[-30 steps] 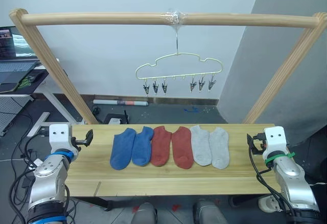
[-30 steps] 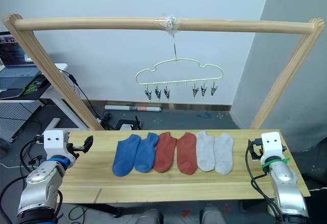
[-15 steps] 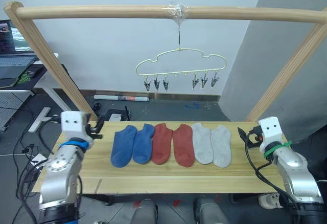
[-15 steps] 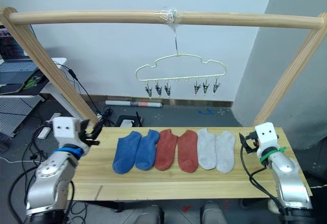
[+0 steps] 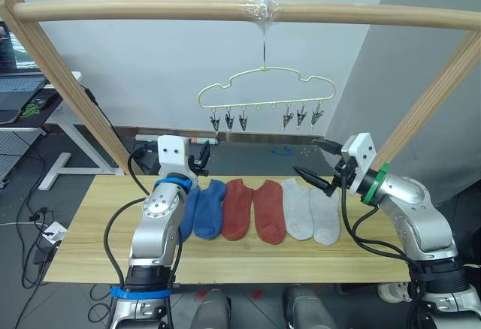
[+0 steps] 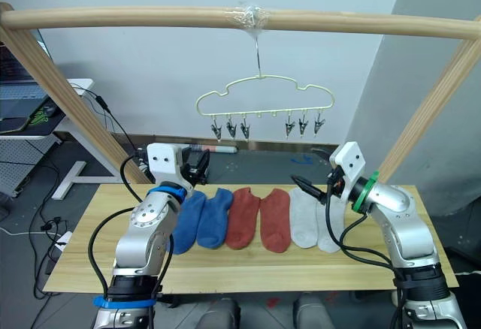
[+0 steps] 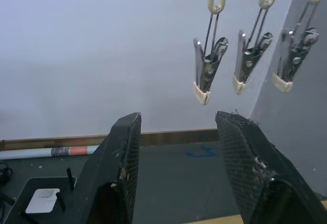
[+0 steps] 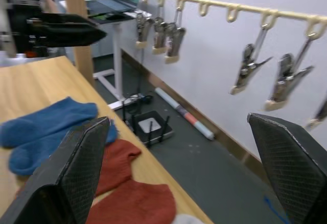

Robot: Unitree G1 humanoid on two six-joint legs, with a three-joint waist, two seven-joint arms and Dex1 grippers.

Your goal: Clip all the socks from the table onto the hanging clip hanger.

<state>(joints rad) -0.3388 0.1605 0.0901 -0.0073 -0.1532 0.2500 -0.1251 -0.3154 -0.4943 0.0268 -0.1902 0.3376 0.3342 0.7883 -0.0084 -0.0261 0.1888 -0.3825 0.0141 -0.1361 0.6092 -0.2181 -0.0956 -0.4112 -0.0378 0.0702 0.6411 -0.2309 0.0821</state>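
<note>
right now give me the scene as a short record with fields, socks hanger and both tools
socks: six flat in a row on the table, none clipped; from the robot's left: blue pair, red pair, grey pair
hanger: hangs from the pole above the table's far edge; six clips, all empty
left tool: open, raised above the blue pair's far end, holding nothing
right tool: open wide, raised over the grey pair's far end, holding nothing
</note>
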